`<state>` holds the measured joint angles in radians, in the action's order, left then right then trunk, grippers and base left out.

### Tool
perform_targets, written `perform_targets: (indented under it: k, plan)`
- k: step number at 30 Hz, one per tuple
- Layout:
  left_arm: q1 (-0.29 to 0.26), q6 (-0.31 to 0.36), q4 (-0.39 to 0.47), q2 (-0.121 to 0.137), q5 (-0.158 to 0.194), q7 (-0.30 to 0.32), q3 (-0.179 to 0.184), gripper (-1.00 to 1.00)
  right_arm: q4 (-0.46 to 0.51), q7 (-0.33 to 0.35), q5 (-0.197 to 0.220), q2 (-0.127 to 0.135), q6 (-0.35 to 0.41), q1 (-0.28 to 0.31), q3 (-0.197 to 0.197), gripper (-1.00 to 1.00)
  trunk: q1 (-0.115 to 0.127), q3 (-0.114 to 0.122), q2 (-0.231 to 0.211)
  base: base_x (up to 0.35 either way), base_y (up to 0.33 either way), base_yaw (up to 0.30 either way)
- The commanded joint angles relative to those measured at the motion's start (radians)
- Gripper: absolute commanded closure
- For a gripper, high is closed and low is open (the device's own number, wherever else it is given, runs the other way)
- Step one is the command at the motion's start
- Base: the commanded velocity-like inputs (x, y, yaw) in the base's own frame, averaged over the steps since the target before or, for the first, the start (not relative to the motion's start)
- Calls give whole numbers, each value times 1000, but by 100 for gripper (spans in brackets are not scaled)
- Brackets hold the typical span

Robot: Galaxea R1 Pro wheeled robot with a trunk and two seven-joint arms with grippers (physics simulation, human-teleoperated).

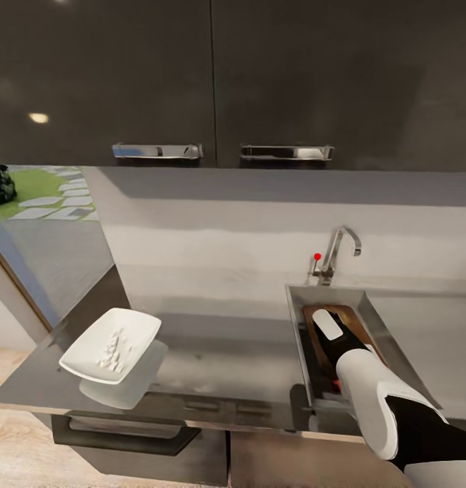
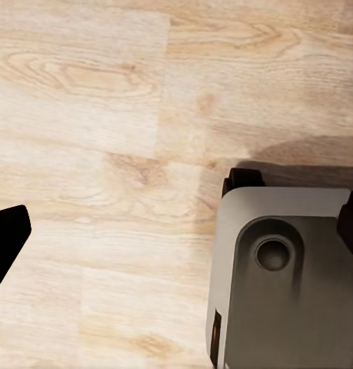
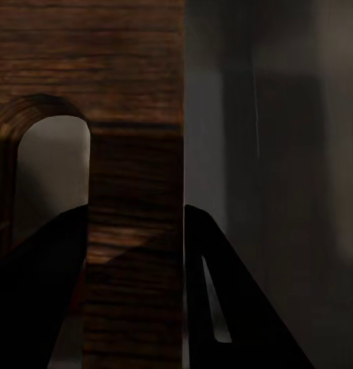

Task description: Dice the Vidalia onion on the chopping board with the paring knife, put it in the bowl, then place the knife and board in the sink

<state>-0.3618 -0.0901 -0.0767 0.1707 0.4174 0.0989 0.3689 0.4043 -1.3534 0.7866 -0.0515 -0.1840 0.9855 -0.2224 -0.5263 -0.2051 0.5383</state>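
Down in the sink (image 1: 297, 318), the right hand (image 3: 134, 307) grips the chopping board (image 3: 130, 177) by its edge.

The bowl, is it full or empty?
Not empty. The white bowl on the countertop has a little pile of onion cubes in it, far from full.
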Motion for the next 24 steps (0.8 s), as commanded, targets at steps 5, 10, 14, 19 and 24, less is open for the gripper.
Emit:
perform_targets:
  k: [5, 10, 14, 19, 24]
  plan:
    - [-2, -7, -5, 0, 11, 7, 8, -100, 1, 0, 2, -2, -11, 1, -2, 100, 0, -10, 2, 0, 0, 0]
    - [-2, -7, -5, 0, 11, 7, 8, -100, 1, 1, 2, -4, -11, 1, -1, 100, 0, -18, 2, 0, 0, 0]
    - [-2, -7, -5, 0, 11, 7, 8, -100, 1, 1, 2, -4, -11, 1, -1, -100, 0, -24, 2, 0, 0, 0]
    - [-2, -7, -5, 0, 11, 8, 8, -100, 2, 0, 5, -5, -11, 1, 0, -100, 0, -29, 2, 0, 0, 0]
    - [-2, -7, -5, 0, 11, 9, 8, -100, 4, 0, 6, -5, -11, 1, 0, -100, 0, -29, 2, 0, 0, 0]
